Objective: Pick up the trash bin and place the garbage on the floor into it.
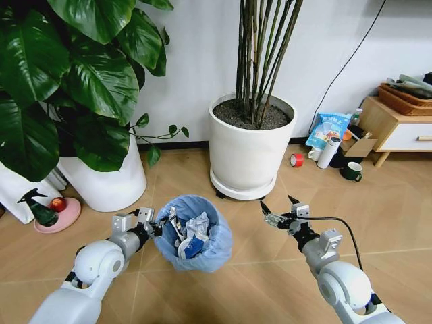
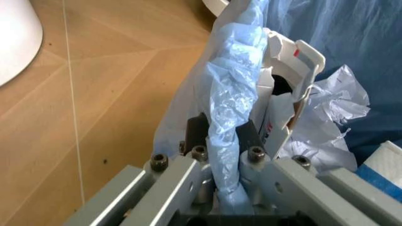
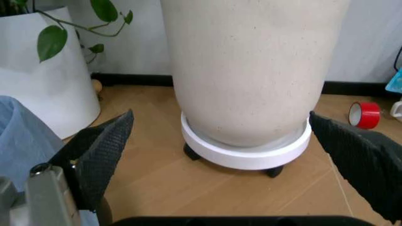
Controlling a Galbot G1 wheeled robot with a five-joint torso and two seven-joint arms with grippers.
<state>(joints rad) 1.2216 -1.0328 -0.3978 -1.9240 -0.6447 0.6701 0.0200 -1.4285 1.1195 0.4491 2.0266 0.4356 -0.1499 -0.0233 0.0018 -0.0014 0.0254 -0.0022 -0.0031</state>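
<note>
On the wooden floor (image 1: 270, 270) the left gripper (image 1: 150, 223) is clamped on the rim of the trash bin (image 1: 196, 233), which already holds garbage (image 1: 192, 233). The right gripper (image 1: 282, 210) hangs wide and empty beside it. Collection seems nearly complete; for now the left gripper keeps holding the bin.

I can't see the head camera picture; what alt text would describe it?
The robot's left gripper holds the rim of a small trash bin with a blue liner and litter inside, above a wooden floor. Its right gripper hovers open beside it, before two white planters.
</note>
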